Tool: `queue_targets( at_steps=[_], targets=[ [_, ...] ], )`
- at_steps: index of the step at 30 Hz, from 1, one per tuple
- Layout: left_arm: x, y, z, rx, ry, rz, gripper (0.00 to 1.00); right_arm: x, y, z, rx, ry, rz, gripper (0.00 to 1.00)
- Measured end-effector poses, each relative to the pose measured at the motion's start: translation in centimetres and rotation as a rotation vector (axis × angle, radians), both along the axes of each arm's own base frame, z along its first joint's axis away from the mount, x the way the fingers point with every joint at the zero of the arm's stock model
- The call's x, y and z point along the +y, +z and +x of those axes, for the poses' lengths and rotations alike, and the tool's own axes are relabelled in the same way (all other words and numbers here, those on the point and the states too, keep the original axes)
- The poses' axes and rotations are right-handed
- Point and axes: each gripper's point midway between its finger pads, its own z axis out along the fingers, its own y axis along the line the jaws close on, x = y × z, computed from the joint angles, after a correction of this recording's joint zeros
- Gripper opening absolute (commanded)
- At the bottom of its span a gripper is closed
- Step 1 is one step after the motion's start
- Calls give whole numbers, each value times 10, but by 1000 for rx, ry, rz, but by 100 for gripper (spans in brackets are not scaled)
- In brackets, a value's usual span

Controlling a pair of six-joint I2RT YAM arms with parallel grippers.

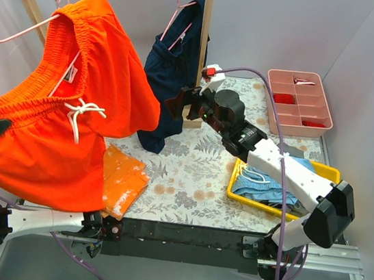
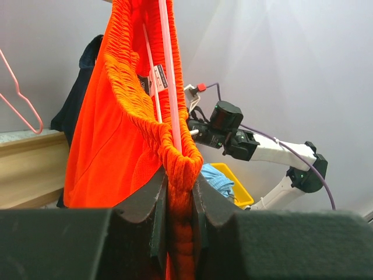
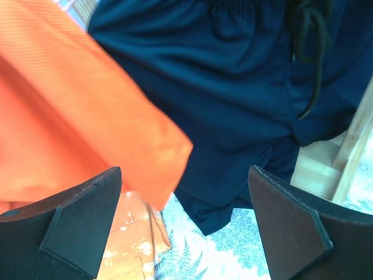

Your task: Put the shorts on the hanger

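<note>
The left end effector point(image 2: 179, 198) pinches the waistband of the shorts point(image 1: 75, 98) onto the hanger point(image 2: 171, 87), high at the left; the right end effector point(image 3: 186, 221) gapes wide near the hem and should draw the cloth over gently

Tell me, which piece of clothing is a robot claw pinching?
The shiny red-orange shorts with a white drawstring: the left gripper clamps their waistband. The dark navy garment hangs; the speckled orange cloth lies free.
</note>
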Motion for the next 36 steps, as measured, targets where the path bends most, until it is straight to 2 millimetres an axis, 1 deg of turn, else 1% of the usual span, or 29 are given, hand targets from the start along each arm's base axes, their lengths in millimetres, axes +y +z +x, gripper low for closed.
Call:
queue_targets(
  at_steps=[7,15,22,28,32,36],
  targets=[
    [7,5,-2,-22,21,-14,0,19,-25,11,49,14,-29,96],
    [15,5,-1,-36,55,-13,0,32,-48,19,79,23,-54,96],
    [20,4,5,-36,103,-1,0,55,-84,15,116,47,-96,97],
    [18,1,14,-21,152,17,0,74,-119,9,150,62,-139,98],
    [16,-2,18,-9,173,34,0,83,-132,9,161,52,-140,98],
    [11,-7,25,8,195,58,0,93,-148,15,172,23,-128,97]
  ],
)
